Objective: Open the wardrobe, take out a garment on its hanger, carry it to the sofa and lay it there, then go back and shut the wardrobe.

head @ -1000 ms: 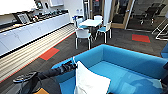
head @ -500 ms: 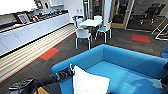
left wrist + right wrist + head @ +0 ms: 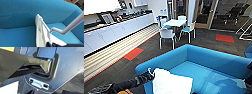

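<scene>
Head view, left to right. A long white counter (image 3: 116,31) runs along the left wall, with striped flooring in front of it and an orange floor patch (image 3: 133,53) set in the dark carpet. At the lower left the robot's left arm reaches toward the sofa (image 3: 204,60); the left gripper (image 3: 148,75) sits at the sofa's near left arm, closed on the hook end of the hanger (image 3: 150,72). The garment (image 3: 170,83), a white T-shirt, hangs from it over the seat's front left corner, its lower part against the blue cushion. Behind the sofa, near centre, stand a white table (image 3: 174,23) and white chairs (image 3: 167,35). A second orange patch (image 3: 224,38) lies on the carpet to the right, before glass doors.

Left wrist view. The hanger (image 3: 46,28) and garment (image 3: 39,32) are seen edge-on, the shirt's far shoulder touching the junction of the sofa's (image 3: 18,16) back and seat.

Right wrist view. Robot body panels and dark carpet appear; the right gripper is open.
</scene>
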